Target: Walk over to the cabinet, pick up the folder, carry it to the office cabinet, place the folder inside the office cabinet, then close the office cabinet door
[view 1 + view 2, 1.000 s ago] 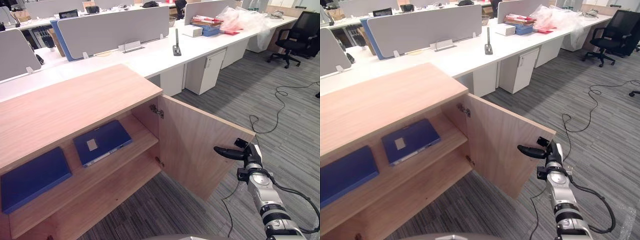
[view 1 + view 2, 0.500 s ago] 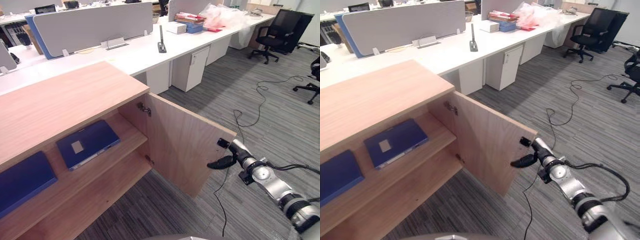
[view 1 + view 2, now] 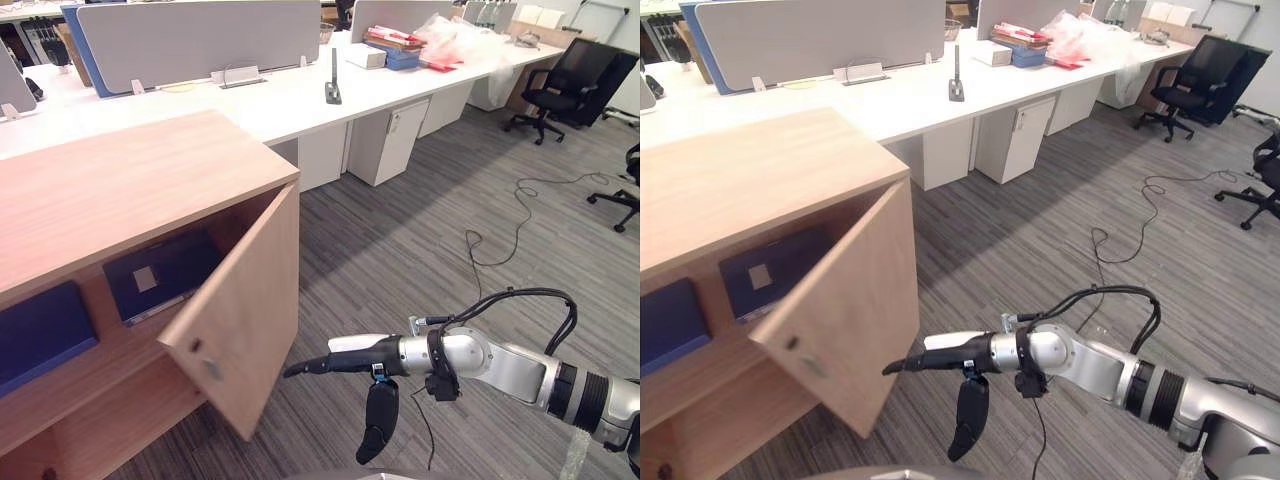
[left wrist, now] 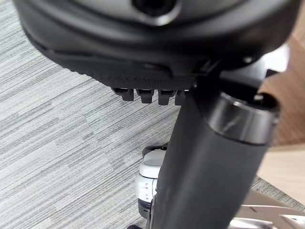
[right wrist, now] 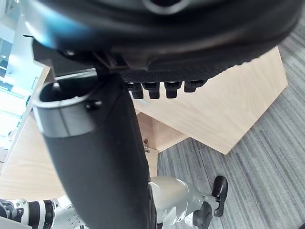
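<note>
Folder (image 3: 160, 275): blue with a pale label, lying flat on the upper shelf (image 3: 110, 345) inside the cabinet (image 3: 130, 190). It is on the shelf's right part, and its near right end is hidden behind the door. Neither hand holds it.
Second folder (image 3: 40, 335): also blue and flat on the same shelf. It lies to the left of the first, with a gap between them.
Door (image 3: 250, 310): wood, hinged on the cabinet's right side. It stands partway between open and shut, with its free edge angled out over the carpet.
Right hand (image 3: 350, 360): reaches in low from the right with its fingers straight and pointed at the door's lower outer face. The thumb hangs down and the hand grips nothing. The fingertips are right by the panel; I cannot tell whether they touch it.
Left hand (image 4: 143, 38): seen in its wrist view above the carpet, relaxed and holding nothing.
Carpet (image 3: 420, 230): grey and striped, covering the floor in front of the cabinet.
Desk (image 3: 290, 100): long and white, behind the cabinet. It carries grey screens (image 3: 200, 40), a stack of books (image 3: 390, 45) and a plastic bag (image 3: 465, 40), with a white pedestal (image 3: 385, 145) beneath.
Chair (image 3: 570, 80): black, at the desk's far right end, well apart from the cabinet.
</note>
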